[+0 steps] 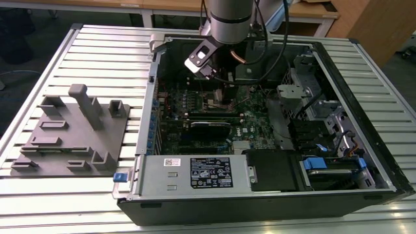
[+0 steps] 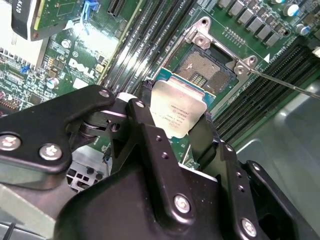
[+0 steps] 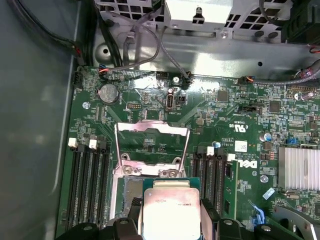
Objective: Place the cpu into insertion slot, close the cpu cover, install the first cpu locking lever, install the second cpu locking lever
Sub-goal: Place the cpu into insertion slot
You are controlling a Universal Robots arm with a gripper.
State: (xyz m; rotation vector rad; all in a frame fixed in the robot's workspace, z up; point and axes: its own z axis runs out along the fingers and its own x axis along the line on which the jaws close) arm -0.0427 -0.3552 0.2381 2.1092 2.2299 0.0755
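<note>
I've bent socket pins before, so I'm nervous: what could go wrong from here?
The cpu hangs between the fingers close to the open insertion slot; if it lands skewed or slips, contacts might bend. The raised cpu cover and the freed lever sit close by, so the fingers could catch them.

The cpu (image 2: 176,111) hides part of the insertion slot (image 2: 204,71).
</note>
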